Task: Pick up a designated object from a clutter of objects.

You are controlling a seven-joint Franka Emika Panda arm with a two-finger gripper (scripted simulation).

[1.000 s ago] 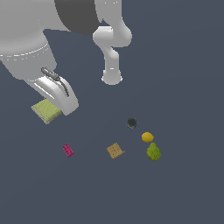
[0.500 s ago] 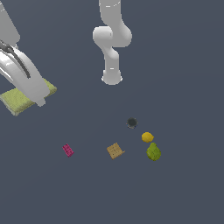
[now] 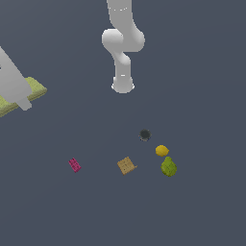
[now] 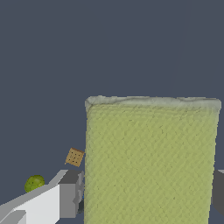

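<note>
**Slab carried further toward the exterior view's left edge**

Since half a second ago the arm has swung the slab (image 3: 30, 91) a little higher and further out; it now hangs at the exterior view's left edge, partly cut off by the frame, well apart from the other items. Those have not moved: the magenta block (image 3: 74, 165), tan square (image 3: 126, 165), dark round thing (image 3: 144, 135), lemon (image 3: 162, 150) and pear (image 3: 168, 166) lie scattered on the bench (image 3: 192, 72).

The claw (image 4: 148, 199) is held wide open across the slab. In the wrist view a grey finger (image 4: 70, 194) presses one side edge and the other shows at the opposite edge, with the slab's pale green, woven-looking face (image 4: 151, 162) filling the space between them.

Judging by that texture, the slab is likely light and soft like a sponge pad, so it may give under pressure. Gripping across opposite edges, as here, seems the sound hold.
</note>
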